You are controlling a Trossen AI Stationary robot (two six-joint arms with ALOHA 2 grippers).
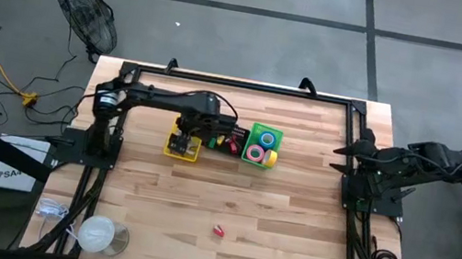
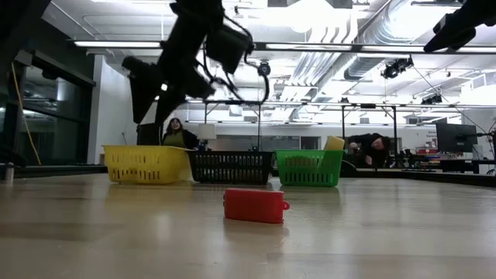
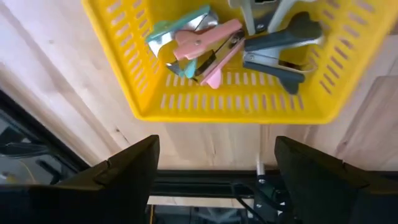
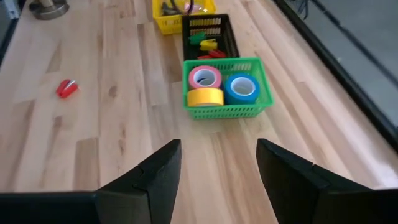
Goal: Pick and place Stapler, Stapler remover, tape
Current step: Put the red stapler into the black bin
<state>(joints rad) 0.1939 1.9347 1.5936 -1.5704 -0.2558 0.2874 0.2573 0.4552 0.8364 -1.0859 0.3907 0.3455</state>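
Observation:
A yellow bin (image 3: 186, 102) holds several staplers: a pink one (image 3: 208, 46), a teal one (image 3: 171, 31) and dark grey ones (image 3: 280, 53). My left gripper (image 3: 214, 177) hangs open above this bin (image 1: 182, 145), touching nothing. Beside the yellow bin stands a black bin (image 4: 210, 37) with small coloured stapler removers. Then comes a green bin (image 4: 227, 112) with pink (image 4: 205, 78), blue (image 4: 241, 88) and yellow (image 4: 205, 98) tape rolls. A small red piece (image 1: 219, 231) lies alone on the table nearer the front. My right gripper (image 4: 219, 168) waits open at the table's right edge (image 1: 344, 150).
A large white round-topped object sits at the near left corner. Black frame rails (image 1: 349, 204) run along the table's left, right and far sides. Bare wood lies between the row of bins and the red piece (image 2: 256, 205).

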